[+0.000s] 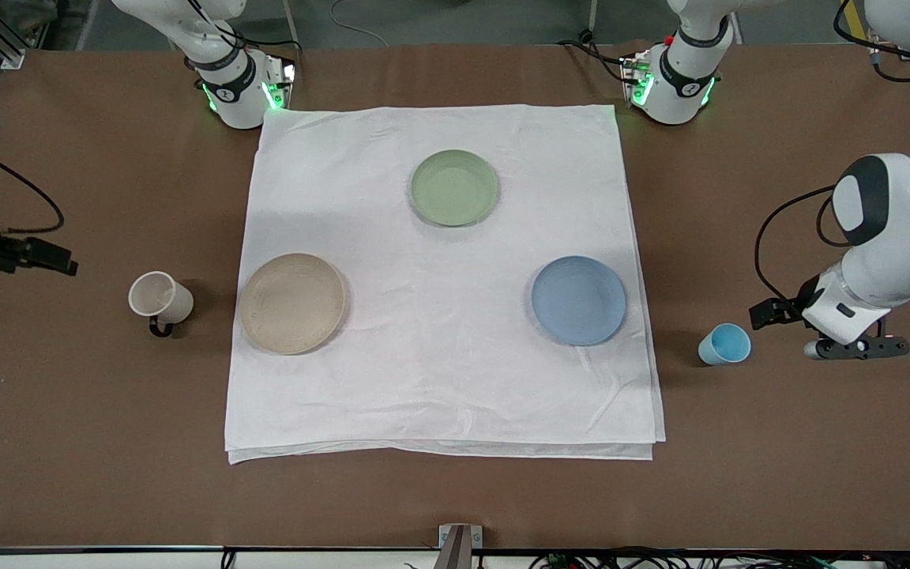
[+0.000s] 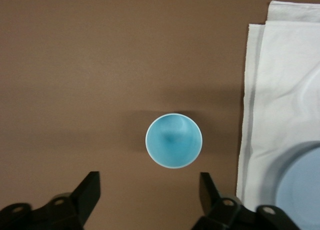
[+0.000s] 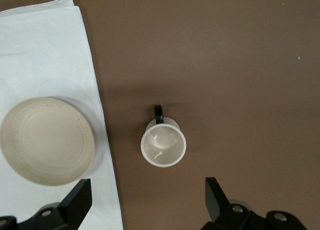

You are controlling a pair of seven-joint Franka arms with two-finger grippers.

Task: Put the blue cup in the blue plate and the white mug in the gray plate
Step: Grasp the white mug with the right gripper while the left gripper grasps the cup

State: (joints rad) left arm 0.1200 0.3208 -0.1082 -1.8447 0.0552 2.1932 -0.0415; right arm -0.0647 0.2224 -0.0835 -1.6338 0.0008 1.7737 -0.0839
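On a brown table [image 1: 68,442], seen from the front camera, a white cloth [image 1: 439,379] is lying spread in the middle with three plates sitting on it. A pale green plate [image 1: 454,187] is sitting farthest from the camera. The gray plate [image 1: 291,303] is sitting toward the right arm's end and the blue plate [image 1: 579,300] toward the left arm's end, both empty. The white mug [image 1: 159,299] is standing upright on bare table just beside the cloth edge near the gray plate, its dark handle pointing toward the camera. The blue cup [image 1: 724,344] is standing upright on bare table near the blue plate. The left gripper [image 1: 858,346] is hovering beside the blue cup at the table's end. The right gripper [image 1: 13,254] is mostly cut off at the frame edge and appears to be hanging over bare table beside the mug.

Looking down from the left wrist camera, the left gripper [image 2: 150,195] is spreading its fingers wide, holding nothing, with the blue cup [image 2: 174,140] standing apart from both fingers.

Looking down from the right wrist camera, the right gripper [image 3: 148,197] is likewise gaping wide and empty above the white mug [image 3: 163,145], with the gray plate [image 3: 46,140] sitting close by on the cloth.
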